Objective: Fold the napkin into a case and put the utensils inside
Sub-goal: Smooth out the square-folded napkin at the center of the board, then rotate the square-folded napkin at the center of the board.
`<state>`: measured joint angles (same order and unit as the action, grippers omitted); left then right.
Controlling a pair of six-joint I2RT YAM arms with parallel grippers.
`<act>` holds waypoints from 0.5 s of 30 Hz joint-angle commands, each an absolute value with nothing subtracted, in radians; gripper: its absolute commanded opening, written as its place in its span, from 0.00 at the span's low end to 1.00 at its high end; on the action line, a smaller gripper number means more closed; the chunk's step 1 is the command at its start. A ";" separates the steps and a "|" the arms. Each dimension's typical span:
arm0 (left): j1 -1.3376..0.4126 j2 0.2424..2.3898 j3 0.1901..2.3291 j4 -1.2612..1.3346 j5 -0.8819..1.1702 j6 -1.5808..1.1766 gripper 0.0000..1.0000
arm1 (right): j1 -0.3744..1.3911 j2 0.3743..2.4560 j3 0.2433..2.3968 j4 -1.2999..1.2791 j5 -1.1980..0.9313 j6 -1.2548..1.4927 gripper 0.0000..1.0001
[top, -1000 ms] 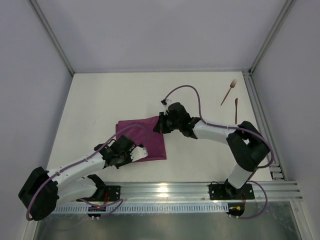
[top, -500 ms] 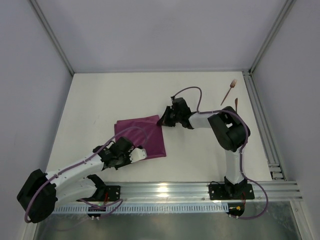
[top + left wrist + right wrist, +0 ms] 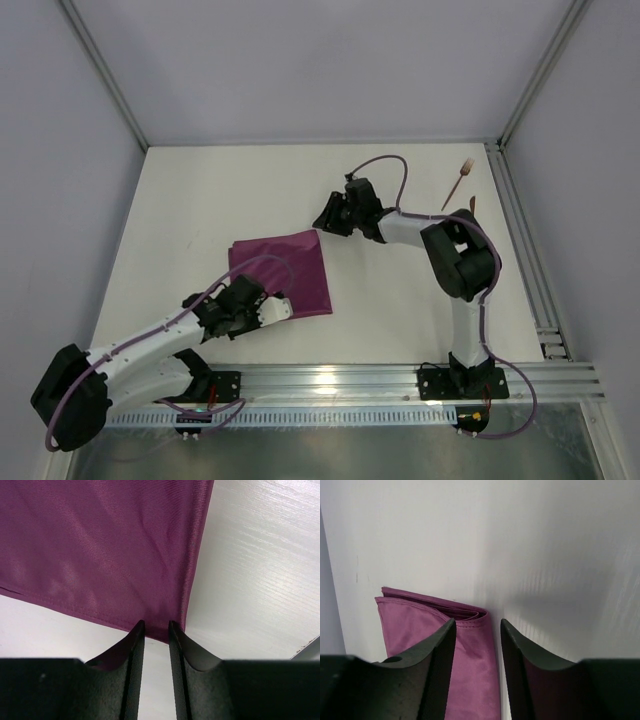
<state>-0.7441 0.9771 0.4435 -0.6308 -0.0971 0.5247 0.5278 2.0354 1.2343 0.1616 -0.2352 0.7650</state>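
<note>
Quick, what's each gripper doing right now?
Left gripper: nearly closed at the napkin edge; grip cannot be told.
Right gripper: open, empty.

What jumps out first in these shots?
The plum-purple napkin, folded flat mid-table. The left gripper is nearly closed at its near edge, while the right gripper hangs open just off its far right corner. The copper-brown fork lies apart at the table's far right edge.
</note>
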 commanded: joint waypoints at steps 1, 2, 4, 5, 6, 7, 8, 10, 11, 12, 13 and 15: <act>-0.742 0.963 0.453 -0.634 -0.104 0.532 0.29 | 0.529 2.002 1.296 0.086 -0.201 0.698 0.47; -0.744 0.960 0.453 -0.632 -0.106 0.531 0.30 | 0.528 2.017 1.310 0.063 -0.202 0.693 0.49; -0.744 0.957 0.460 -0.635 -0.109 0.528 0.34 | 0.529 2.060 1.330 0.040 -0.238 0.693 0.50; -0.744 0.956 0.465 -0.640 -0.117 0.522 0.35 | 0.528 2.072 1.331 0.043 -0.250 0.701 0.50; -0.744 0.953 0.469 -0.646 -0.121 0.520 0.38 | 0.529 2.094 1.333 0.051 -0.277 0.715 0.50; -0.744 0.948 0.479 -0.659 -0.127 0.519 0.40 | 0.528 2.100 1.330 0.055 -0.287 0.718 0.50; -0.744 0.945 0.483 -0.666 -0.138 0.522 0.41 | 0.528 2.105 1.330 0.067 -0.297 0.721 0.50; -0.744 0.942 0.495 -0.687 -0.170 0.525 0.45 | 0.531 2.106 1.315 0.080 -0.307 0.727 0.50; -0.744 0.937 0.511 -0.715 -0.179 0.526 0.45 | 0.531 2.105 1.309 0.090 -0.308 0.729 0.49; -0.744 0.936 0.521 -0.730 -0.195 0.531 0.47 | 0.529 2.105 1.305 0.097 -0.311 0.729 0.49; -0.742 0.931 0.531 -0.742 -0.198 0.531 0.47 | 0.531 2.112 1.308 0.097 -0.317 0.729 0.49; -0.742 0.914 0.552 -0.767 -0.210 0.535 0.49 | 0.529 2.126 1.316 0.095 -0.327 0.727 0.48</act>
<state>-0.7441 0.9463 0.4969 -0.7101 -0.1673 0.5289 0.5278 2.1014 1.3064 0.0902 -0.3004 0.7341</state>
